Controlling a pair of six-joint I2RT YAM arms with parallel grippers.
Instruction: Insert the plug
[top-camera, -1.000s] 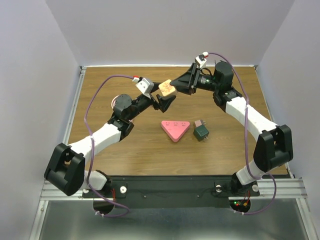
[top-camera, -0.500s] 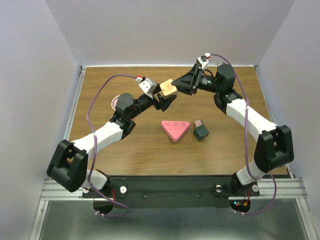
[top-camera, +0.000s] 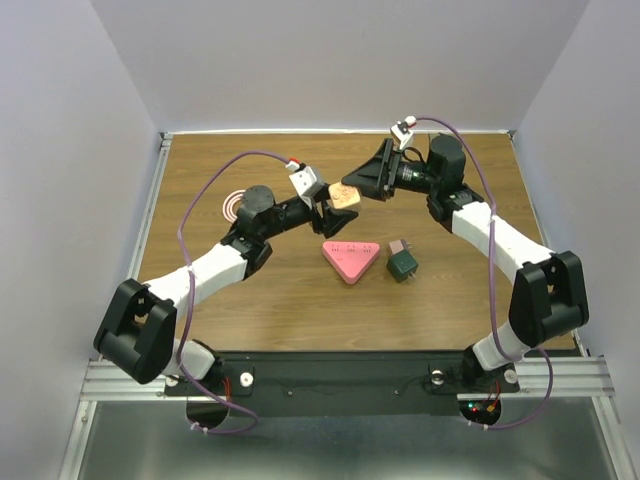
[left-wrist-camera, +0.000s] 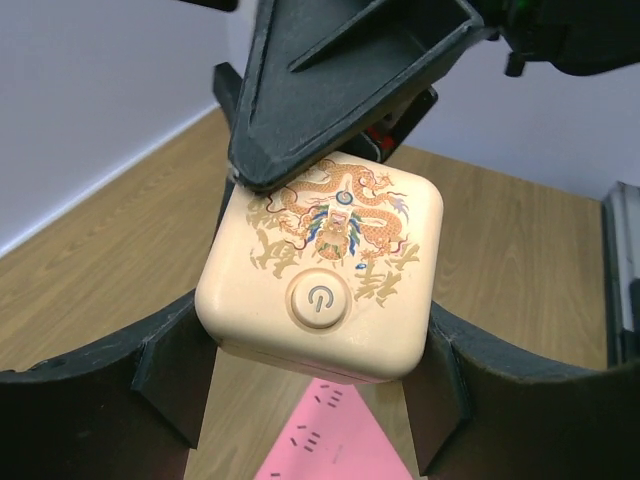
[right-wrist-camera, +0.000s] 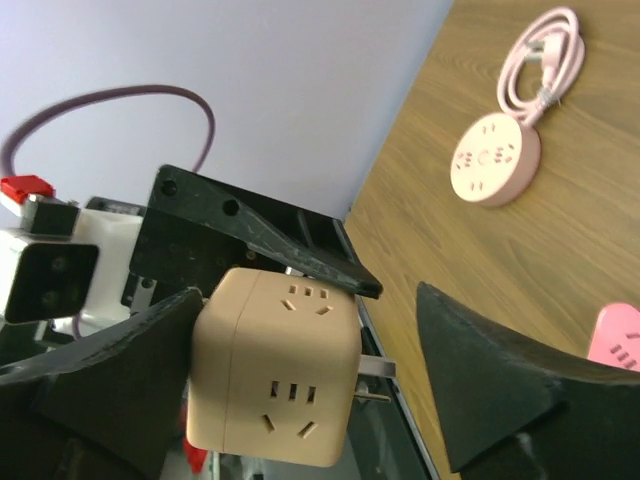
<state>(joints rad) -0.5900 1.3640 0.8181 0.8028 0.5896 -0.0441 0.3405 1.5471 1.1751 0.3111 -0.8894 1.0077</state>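
Observation:
A cream cube plug adapter (top-camera: 343, 195) with a dragon print and a power button is held in the air between the two arms. My left gripper (top-camera: 336, 203) is shut on it, with a finger on each side in the left wrist view (left-wrist-camera: 318, 345). The cube's (right-wrist-camera: 275, 365) metal prongs (right-wrist-camera: 378, 370) point sideways in the right wrist view. My right gripper (top-camera: 372, 181) is open around the cube (left-wrist-camera: 325, 270): one finger lies against it, the other stands apart (right-wrist-camera: 320, 335). A pink triangular socket (top-camera: 350, 260) lies on the table below.
A dark green plug block (top-camera: 402, 263) lies right of the triangular socket. A pink round power strip with a coiled cord (top-camera: 237, 204) lies at the left back, also in the right wrist view (right-wrist-camera: 493, 157). The wooden table (top-camera: 300, 300) has walls at the sides and back.
The cube has moved right and down, toward the triangular socket, together with the left gripper. The right gripper has followed it and stays at the cube.

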